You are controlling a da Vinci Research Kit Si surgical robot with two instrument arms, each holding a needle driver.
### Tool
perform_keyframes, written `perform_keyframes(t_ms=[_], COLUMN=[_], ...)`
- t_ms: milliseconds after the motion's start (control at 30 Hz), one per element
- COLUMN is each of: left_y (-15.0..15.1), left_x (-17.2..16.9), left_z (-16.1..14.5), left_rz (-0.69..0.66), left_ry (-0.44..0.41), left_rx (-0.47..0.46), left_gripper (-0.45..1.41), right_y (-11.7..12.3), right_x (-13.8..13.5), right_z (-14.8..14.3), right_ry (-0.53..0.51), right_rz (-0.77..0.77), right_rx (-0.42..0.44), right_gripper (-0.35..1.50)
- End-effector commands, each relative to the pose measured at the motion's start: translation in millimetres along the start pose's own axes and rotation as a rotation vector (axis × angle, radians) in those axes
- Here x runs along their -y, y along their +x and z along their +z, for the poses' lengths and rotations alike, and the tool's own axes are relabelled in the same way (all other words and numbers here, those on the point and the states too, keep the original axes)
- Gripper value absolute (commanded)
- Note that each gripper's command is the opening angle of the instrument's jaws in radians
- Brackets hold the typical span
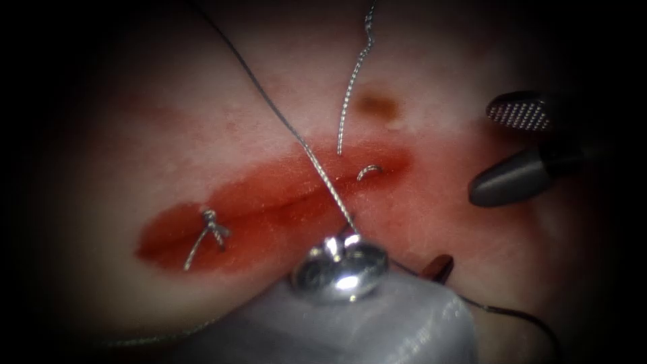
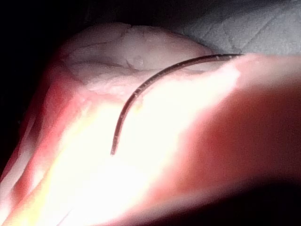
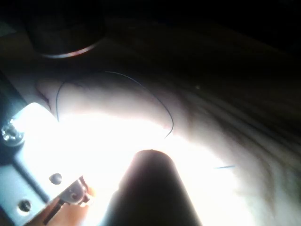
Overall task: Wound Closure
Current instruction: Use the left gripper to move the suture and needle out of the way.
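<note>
Tissue (image 1: 202, 135) carries a red cut (image 1: 269, 209) with a knotted stitch (image 1: 212, 229) at its left end. Left end effector (image 1: 350, 236) grips the needle (image 1: 296, 138); right end effector (image 1: 519, 148) gapes, empty. Needle (image 2: 141, 92) is held above tissue in the left wrist view.

We see darkness ringing the endoscope view, deepest toward nine o'clock, and a pale quilted cloth (image 2: 254, 28) in the left wrist view, dimly lit.
</note>
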Motion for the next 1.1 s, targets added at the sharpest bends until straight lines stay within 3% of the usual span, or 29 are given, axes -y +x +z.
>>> perform_keyframes(t_ms=[33,67,133,167,200,333,367,400,433,467,767,967,1100], left_y=[-0.3,0.2,0.4,0.4,0.3,-0.3,-0.4,-0.4,-0.6,-0.8,-0.6,-0.3,1.6], left_x=[-1.1,-1.2,-1.2,-1.2,-1.3,-1.9,-2.0,-2.0,-2.3,-2.5,-3.9,-4.5,-4.4], left_z=[-0.1,0.7,1.1,1.1,1.4,1.3,1.1,1.1,0.5,0.1,-2.2,-5.3,-9.5], left_rz=[0.015,0.065,0.049,0.049,0.038,0.002,-0.010,-0.010,-0.038,-0.053,-0.199,-0.212,-0.160], left_ry=[-0.021,-0.076,-0.111,-0.111,-0.104,-0.130,-0.136,-0.136,-0.149,-0.153,-0.186,-0.125,-0.073], left_rx=[-0.003,0.000,0.000,0.000,-0.015,-0.031,-0.031,-0.031,-0.030,-0.029,-0.024,-0.030,-0.008], left_gripper=[1.18,1.18,0.99,0.99,0.76,0.39,0.14,0.14,-0.32,-0.42,-0.45,-0.45,-0.45], right_y=[1.5,1.5,1.5,1.5,1.5,1.6,1.6,1.6,1.7,1.7,1.7,1.7,1.7], right_x=[0.0,0.0,0.1,0.1,0.1,0.2,0.2,0.2,0.3,0.3,0.4,0.5,0.5], right_z=[0.1,0.2,0.2,0.2,0.2,0.4,0.5,0.5,0.6,0.6,0.8,0.9,0.9], right_ry=[-0.001,-0.002,-0.002,-0.002,-0.003,-0.005,-0.006,-0.006,-0.007,-0.007,-0.010,-0.011,-0.010], right_rz=[0.000,0.000,0.000,0.000,0.001,0.007,0.008,0.008,0.009,0.009,0.022,0.022,0.022], right_rx=[-0.007,-0.008,-0.008,-0.008,-0.008,-0.009,-0.009,-0.009,-0.010,-0.010,-0.011,-0.011,-0.011], right_gripper=[1.25,1.25,1.25,1.25,1.25,1.23,1.23,1.23,1.23,1.23,1.25,1.25,1.25])
